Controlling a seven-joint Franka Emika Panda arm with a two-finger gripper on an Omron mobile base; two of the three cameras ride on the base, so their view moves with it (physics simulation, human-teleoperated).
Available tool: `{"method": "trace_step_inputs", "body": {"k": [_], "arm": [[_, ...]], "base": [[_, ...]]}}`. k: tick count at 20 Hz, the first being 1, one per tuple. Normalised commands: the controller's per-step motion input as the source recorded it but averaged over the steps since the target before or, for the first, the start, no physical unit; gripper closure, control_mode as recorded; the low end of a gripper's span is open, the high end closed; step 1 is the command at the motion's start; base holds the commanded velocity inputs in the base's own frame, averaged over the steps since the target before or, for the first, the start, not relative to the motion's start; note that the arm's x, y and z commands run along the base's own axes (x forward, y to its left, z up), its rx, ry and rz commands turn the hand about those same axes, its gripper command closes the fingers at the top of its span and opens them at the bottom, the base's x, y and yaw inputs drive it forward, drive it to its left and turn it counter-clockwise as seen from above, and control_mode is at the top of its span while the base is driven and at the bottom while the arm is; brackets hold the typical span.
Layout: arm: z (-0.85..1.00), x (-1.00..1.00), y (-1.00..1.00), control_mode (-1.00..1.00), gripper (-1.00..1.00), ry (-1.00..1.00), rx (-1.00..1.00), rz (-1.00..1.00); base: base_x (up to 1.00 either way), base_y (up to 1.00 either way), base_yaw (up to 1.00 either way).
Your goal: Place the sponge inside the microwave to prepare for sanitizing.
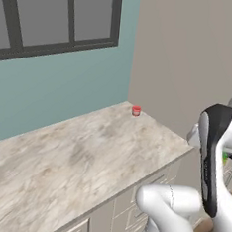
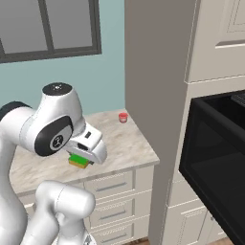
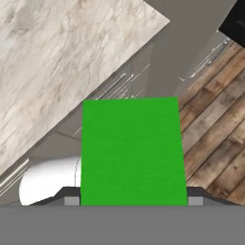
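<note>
Bright green is filling the middle of the hand view: the sponge (image 3: 133,150) is sitting flat between the two dark fingertips (image 3: 72,200), whose tips are showing at either lower corner of it, so the fingers are clamping the sponge from both sides. Below it in that view are lying the edge of the marble counter (image 3: 57,57), the pale drawer fronts (image 3: 119,86) and a wooden floor (image 3: 215,124).

In the right base view the gripper (image 2: 81,160) is hanging under the white hand, with the sponge (image 2: 79,160) showing its green top and yellow underside, lifted over the front part of the counter (image 2: 129,141). A tiny red cup (image 2: 123,117) is standing well apart from it, at the back corner of the counter beside the grey wall panel. The microwave (image 2: 215,162) is sitting to the right, built into the cream cabinetry, with its black door (image 2: 210,191) swinging open toward the camera.

In the left base view a sliver of the sponge (image 1: 225,157) is peeking out behind the arm, and the red cup (image 1: 136,111) is standing at the far corner of the counter (image 1: 75,154).
</note>
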Motion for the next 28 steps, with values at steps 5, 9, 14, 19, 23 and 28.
{"method": "trace_step_inputs", "body": {"k": [5,9,14,19,23,28], "arm": [[0.01,-0.16,0.35,-1.0,1.0,0.0,-0.06,-0.01],[0.0,-0.01,0.24,-1.0,1.0,0.0,-0.07,-0.02],[0.0,0.0,0.0,-1.0,1.0,0.0,0.0,0.0],[0.0,0.0,0.0,-1.0,1.0,0.0,0.0,0.0],[0.0,0.0,0.0,-1.0,1.0,0.0,0.0,0.0],[0.0,0.0,0.0,1.0,1.0,0.0,0.0,0.0]], "base": [[0.0,0.0,0.0],[0.0,0.0,0.0],[0.0,0.0,0.0],[0.0,0.0,0.0],[0.0,0.0,0.0],[0.0,0.0,0.0]]}}
